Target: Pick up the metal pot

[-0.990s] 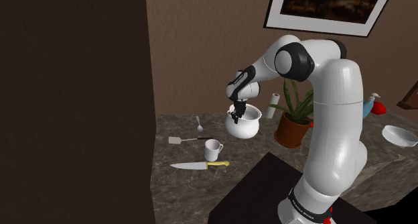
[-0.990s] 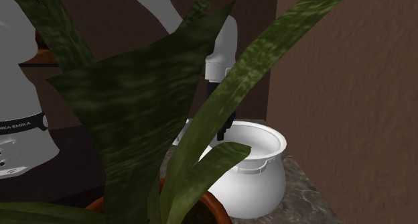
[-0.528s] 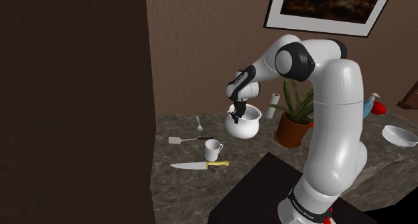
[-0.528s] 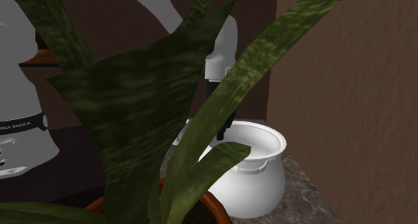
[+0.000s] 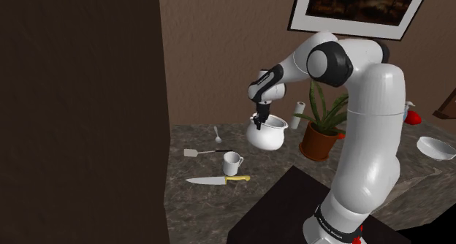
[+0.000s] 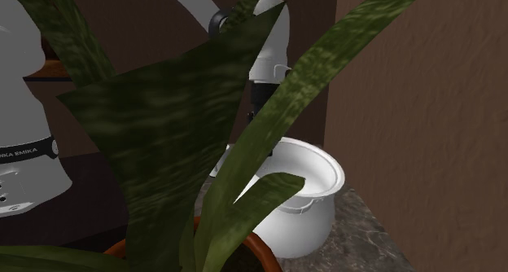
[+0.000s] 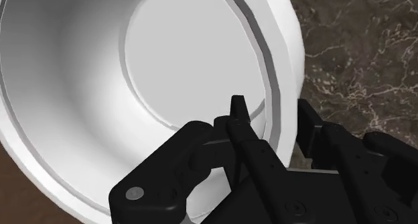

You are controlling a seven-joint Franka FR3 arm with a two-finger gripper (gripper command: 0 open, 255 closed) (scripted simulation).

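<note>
Hidden: plant (image 6: 163,132) leaves cover the pot's near side and much of the end effector in the second exterior view; cannot tell if the pot's base touches the tabletop (image 5: 191,200).
End effector: (image 7: 271,122) clamped on the pot rim, one finger inside, one outside.
Pot: white pot (image 7: 167,68), tilted, near the tabletop's back edge.
Nearby: mug (image 5: 232,162), spatula (image 5: 201,153) and knife (image 5: 217,180) toward the front edge.
Room: wall close behind.

A textured brown wall (image 5: 219,52) backs a dark countertop of veined stone (image 5: 197,206). A tall, dark brown panel (image 5: 80,111) stands at the shoulder view's left. A white-framed dark picture (image 5: 358,9) hangs high on the wall. The light is dim.
</note>
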